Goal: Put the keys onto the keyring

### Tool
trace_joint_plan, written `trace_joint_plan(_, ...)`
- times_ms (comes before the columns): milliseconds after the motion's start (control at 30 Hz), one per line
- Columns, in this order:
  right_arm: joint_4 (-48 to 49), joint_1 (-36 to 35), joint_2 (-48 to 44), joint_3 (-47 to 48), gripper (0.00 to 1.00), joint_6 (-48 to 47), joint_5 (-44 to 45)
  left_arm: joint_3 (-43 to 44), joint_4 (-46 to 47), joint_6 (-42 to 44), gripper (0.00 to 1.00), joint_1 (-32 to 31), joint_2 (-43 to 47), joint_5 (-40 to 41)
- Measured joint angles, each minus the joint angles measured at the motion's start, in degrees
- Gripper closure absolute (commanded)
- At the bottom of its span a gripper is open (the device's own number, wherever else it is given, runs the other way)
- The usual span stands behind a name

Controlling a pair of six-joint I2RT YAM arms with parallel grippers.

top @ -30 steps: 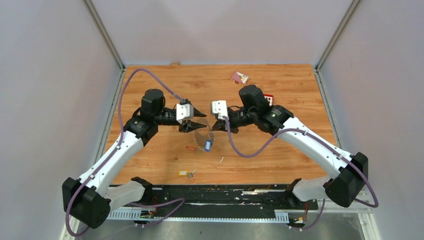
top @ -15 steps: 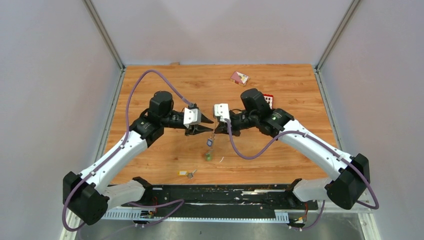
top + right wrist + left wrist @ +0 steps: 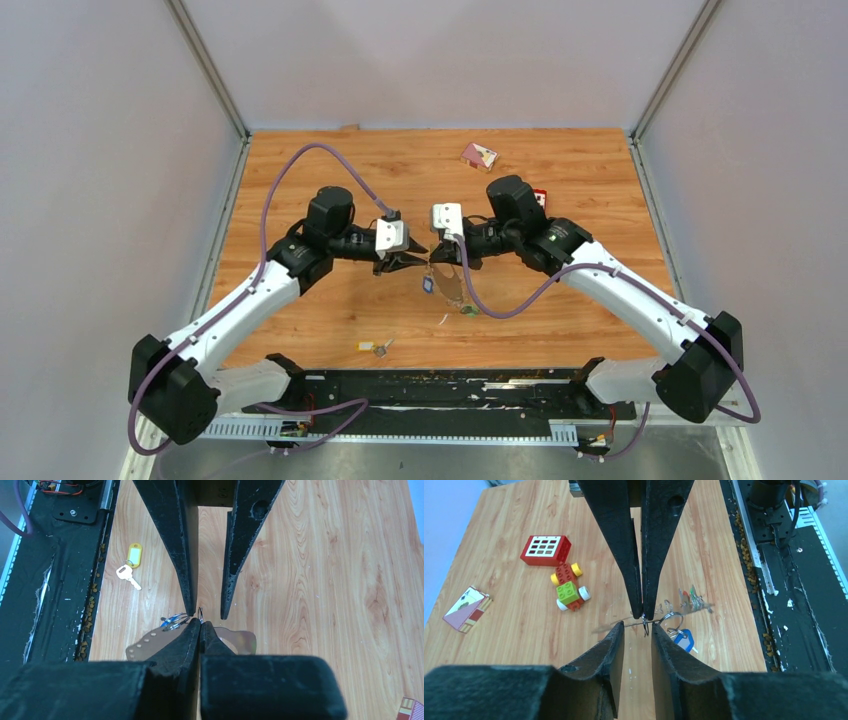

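Observation:
My right gripper (image 3: 200, 625) is shut on a thin wire ring of the keyring (image 3: 645, 628), held in the air above the table's middle. A clear flat strap (image 3: 240, 641) and a blue-tagged key (image 3: 684, 640) dangle from it. My left gripper (image 3: 638, 626) faces it tip to tip, open. Its fingertips (image 3: 189, 609) stand either side of the pinched ring with a narrow gap. In the top view the left gripper (image 3: 417, 262) and right gripper (image 3: 438, 257) almost meet. A silvery key with a yellow tag (image 3: 372, 347) lies on the table near the front edge, also in the right wrist view (image 3: 129, 565).
A green, yellow and red toy car (image 3: 569, 587), a red block with a white grid (image 3: 546, 550) and a small card pack (image 3: 466, 608) lie at the far right of the wooden table (image 3: 300, 310). A black rail (image 3: 450, 385) runs along the near edge.
My left arm has moved right, up to the right gripper, and its jaws have narrowed. The dangling strap and blue-tagged key have swung to the right.

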State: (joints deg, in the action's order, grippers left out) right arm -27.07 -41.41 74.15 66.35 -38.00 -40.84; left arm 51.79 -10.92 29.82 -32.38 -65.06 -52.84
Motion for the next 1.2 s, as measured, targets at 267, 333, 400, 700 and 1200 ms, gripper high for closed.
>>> trace_joint_plan(267,0.35,0.17,0.00,-0.50,1.00,0.24,0.02,0.00,0.04,-0.07,0.85,-0.68,-1.20,0.59)
trace_joint_plan(333,0.57,0.26,0.00,-0.81,1.00,0.24,0.02,0.00,0.07,-0.13,0.87,-0.85,-1.51,0.70)
trace_joint_plan(400,0.59,0.31,0.00,-0.85,1.00,0.24,0.02,0.00,0.07,-0.15,0.89,-1.03,-1.73,0.76)
trace_joint_plan(700,0.79,0.42,0.00,-1.07,0.93,0.33,0.07,0.00,0.63,-0.46,1.00,-1.27,-2.36,0.96)
trace_joint_plan(1200,1.68,5.60,-5.79,-5.84,0.56,-0.04,-5.09,-10.10,11.13,-3.61,1.00,-1.40,3.17,1.18)
